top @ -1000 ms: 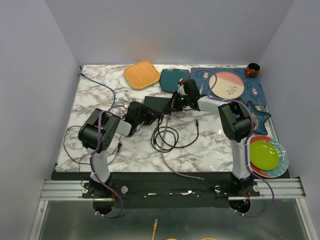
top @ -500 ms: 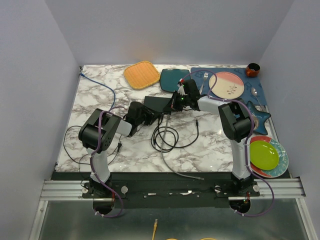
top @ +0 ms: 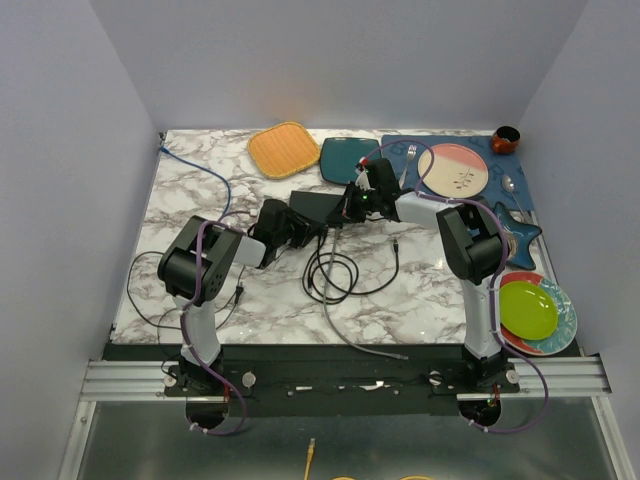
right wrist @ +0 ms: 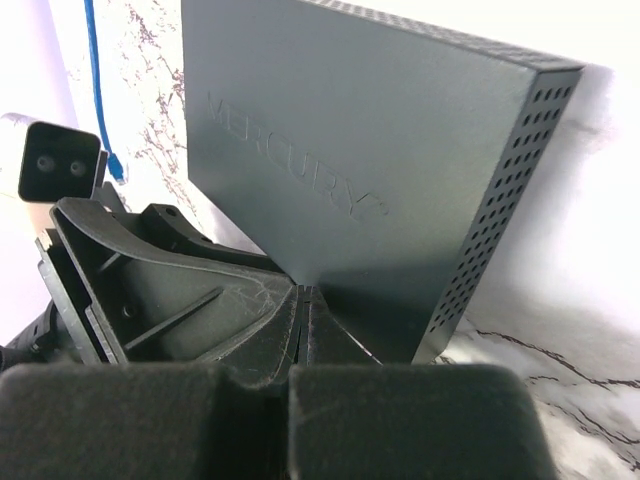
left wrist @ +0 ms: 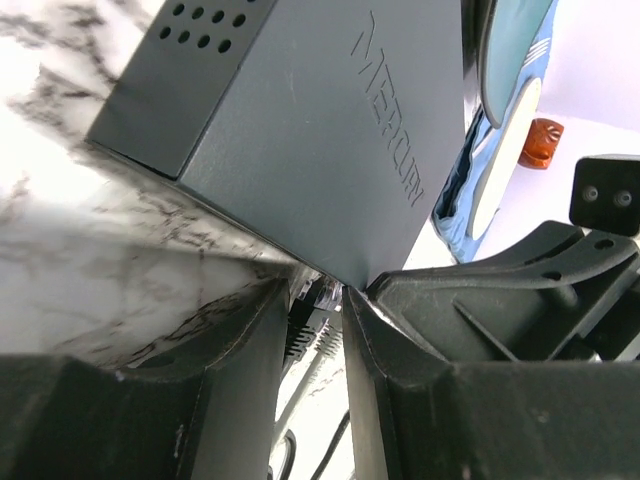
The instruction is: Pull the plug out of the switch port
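The switch (top: 318, 206) is a flat matte-black box lying mid-table; it also fills the left wrist view (left wrist: 300, 120) and the right wrist view (right wrist: 350, 150). My left gripper (top: 290, 227) is at its near-left edge. Its fingers (left wrist: 315, 292) are closing on the plug (left wrist: 322, 300), a clear-tabbed connector with a ribbed boot that sits at the switch's edge. The plug's black cable (top: 335, 272) coils on the marble in front. My right gripper (top: 351, 203) is shut with nothing in it, and its tips (right wrist: 305, 290) press against the switch's right side.
A teal square plate (top: 347, 158) and an orange mat (top: 283, 149) lie just behind the switch. A blue placemat (top: 400, 150) with a pink plate (top: 455, 170) and cutlery is at the back right, beside a brown cup (top: 505, 139). Stacked plates (top: 530, 310) lie right; a blue cable (top: 205, 170) runs left.
My left gripper has edged slightly toward the back of the table, still partly open around the plug. The right arm and the switch look unmoved.
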